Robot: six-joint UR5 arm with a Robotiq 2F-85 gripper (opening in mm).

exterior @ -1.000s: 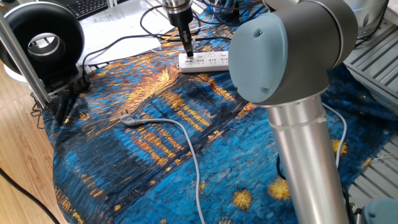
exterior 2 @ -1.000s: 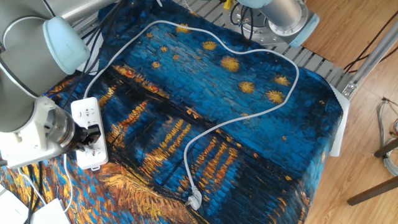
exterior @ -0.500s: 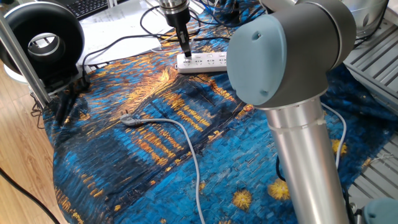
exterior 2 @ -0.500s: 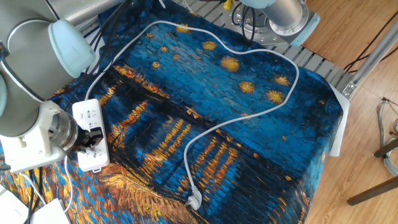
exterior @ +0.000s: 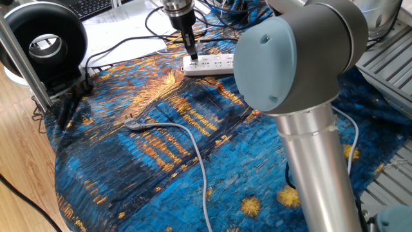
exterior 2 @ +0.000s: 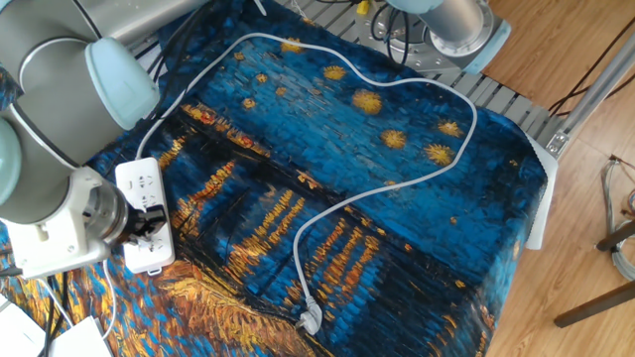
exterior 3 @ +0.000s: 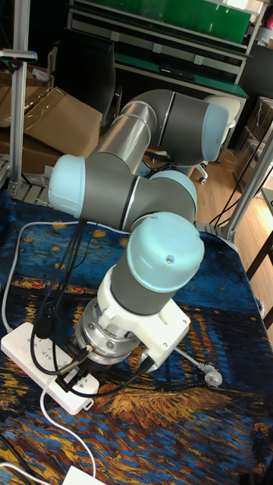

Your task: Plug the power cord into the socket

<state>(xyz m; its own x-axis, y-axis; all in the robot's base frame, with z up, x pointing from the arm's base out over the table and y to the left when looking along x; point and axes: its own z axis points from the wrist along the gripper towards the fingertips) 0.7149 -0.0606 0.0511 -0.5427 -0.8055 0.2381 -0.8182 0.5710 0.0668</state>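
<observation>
The socket (exterior: 217,62) is a long white power strip lying at the far edge of the blue painted cloth, also seen as socket (exterior 2: 138,179) and socket (exterior 3: 23,345). My gripper (exterior: 191,53) points straight down onto the strip's left end, its black fingers close together. The other fixed view has the gripper (exterior 2: 151,220) over the strip's near half. A thin white power cord (exterior 2: 107,283) trails away from beneath the gripper (exterior 3: 76,373); the same power cord (exterior 3: 47,415) curls toward the table's edge. Its plug is hidden by the fingers.
A thicker grey cable (exterior: 187,136) with a grey plug (exterior: 133,123) lies loose mid-cloth; grey plug (exterior 2: 310,319). Black cables (exterior: 129,42) run behind the strip. A black round device (exterior: 48,45) stands at the left. My arm's large elbow (exterior: 296,58) blocks the right.
The gripper and the power strip under it have shifted a little to the left in one fixed view. The grey cable has not moved.
</observation>
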